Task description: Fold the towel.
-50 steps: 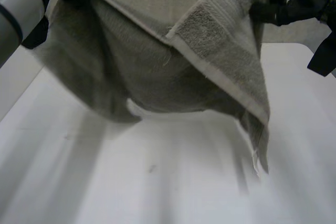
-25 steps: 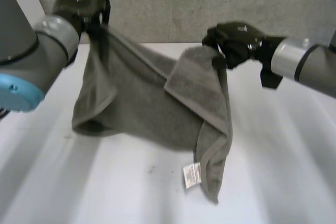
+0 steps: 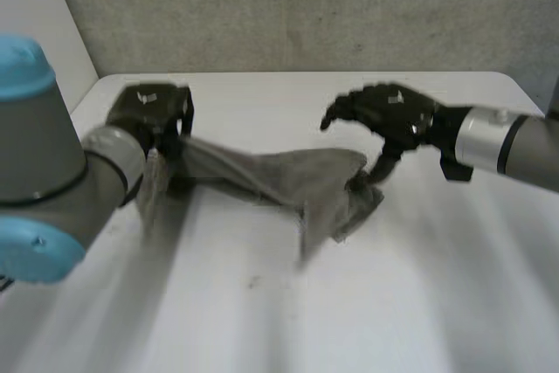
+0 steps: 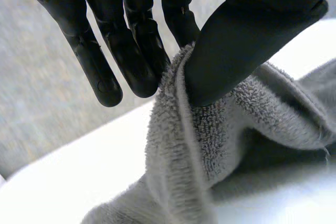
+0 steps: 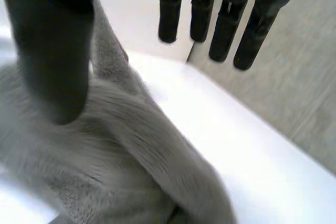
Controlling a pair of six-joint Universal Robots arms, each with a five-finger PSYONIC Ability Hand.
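A grey towel lies bunched on the white table, stretched between my two hands. My left hand holds its left end just above the table. In the left wrist view the thumb pinches a towel edge against the fingers. My right hand hovers over the towel's right end with its fingers spread. In the right wrist view the fingers stand straight and apart from the thumb, and the towel lies loose below the thumb.
A grey wall rises behind the table's far edge. The table's left edge runs close to my left arm. Bare table surface spreads in front of the towel.
The towel came down from hanging in the air onto the table. My right hand opened and let go of its end. My left hand kept its grip and dropped lower.
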